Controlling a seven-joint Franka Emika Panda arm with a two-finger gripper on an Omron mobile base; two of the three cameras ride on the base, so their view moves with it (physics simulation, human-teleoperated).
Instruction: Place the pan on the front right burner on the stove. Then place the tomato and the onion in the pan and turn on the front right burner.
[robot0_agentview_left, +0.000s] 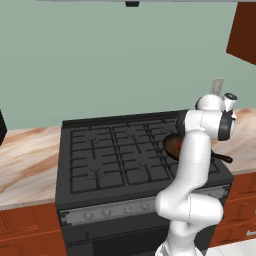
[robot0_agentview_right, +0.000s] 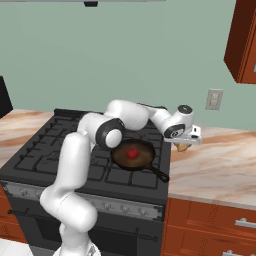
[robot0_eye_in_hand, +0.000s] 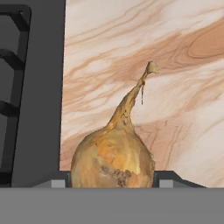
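Observation:
The dark brown pan (robot0_agentview_right: 140, 159) sits on the front right burner (robot0_agentview_right: 125, 175) of the black stove (robot0_agentview_right: 45, 150), its black handle pointing toward the front right. The red tomato (robot0_agentview_right: 132, 153) lies in the middle of the pan. In the left base view the pan (robot0_agentview_left: 171, 145) is partly hidden behind my arm. My gripper (robot0_agentview_right: 185, 146) reaches down to the counter just right of the stove. The tan onion (robot0_eye_in_hand: 113, 153) sits between the finger tips with its pointed tip away from the hand. The gripper (robot0_eye_in_hand: 112, 181) is shut on the onion's sides. I cannot tell whether the onion (robot0_agentview_right: 182, 147) rests on the counter.
The marble counter (robot0_agentview_right: 220, 160) runs right of the stove, with a wall outlet (robot0_agentview_right: 214, 99) above it. Silver knobs (robot0_agentview_right: 107, 206) line the stove's front strip. Brown cabinets (robot0_agentview_right: 245, 45) hang at the upper right. My arm arches over the stove's right side.

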